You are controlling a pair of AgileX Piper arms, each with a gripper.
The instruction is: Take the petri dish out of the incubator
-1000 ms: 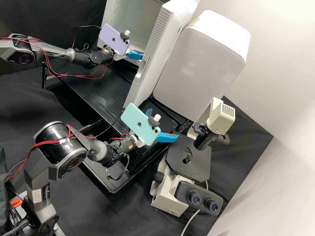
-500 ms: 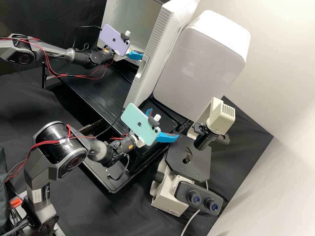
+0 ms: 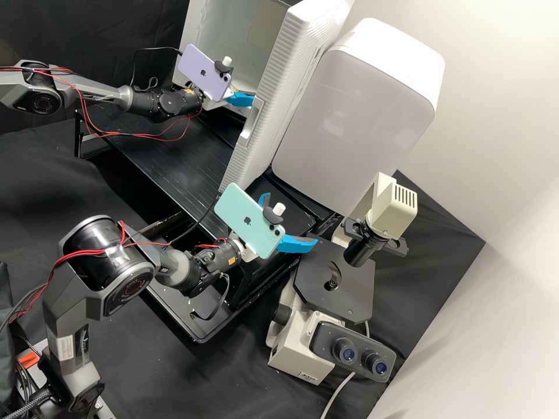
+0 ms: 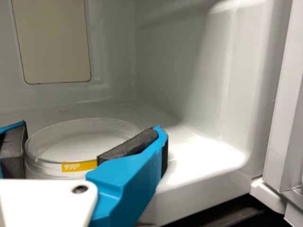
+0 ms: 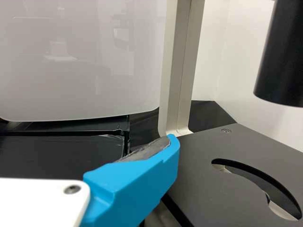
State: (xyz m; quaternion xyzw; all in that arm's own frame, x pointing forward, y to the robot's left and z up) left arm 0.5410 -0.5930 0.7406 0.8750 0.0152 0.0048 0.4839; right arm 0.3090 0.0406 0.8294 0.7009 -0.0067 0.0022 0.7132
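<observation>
A clear petri dish [image 4: 78, 142] with a yellow label sits on the floor of the white incubator [image 3: 212, 29], whose ribbed door [image 3: 288, 81] stands open. My left gripper [image 4: 87, 130] reaches inside, with one pad against each side of the dish wall. In the high view the left gripper [image 3: 240, 99] is at the chamber's mouth, and the dish is hidden behind it. My right gripper [image 3: 304, 242] hangs open and holds nothing, beside the black microscope stage [image 5: 227, 170]. One of its blue fingers [image 5: 142, 165] shows in the right wrist view.
A large white rounded housing [image 3: 361, 110] stands just right of the incubator door. A microscope [image 3: 326, 337] with twin eyepieces sits at the front right. A black ribbed shelf [image 3: 174, 157] runs under both arms. Red cables trail along both arms.
The left arm's wrist has edged slightly down and to the right. The right arm has stayed still.
</observation>
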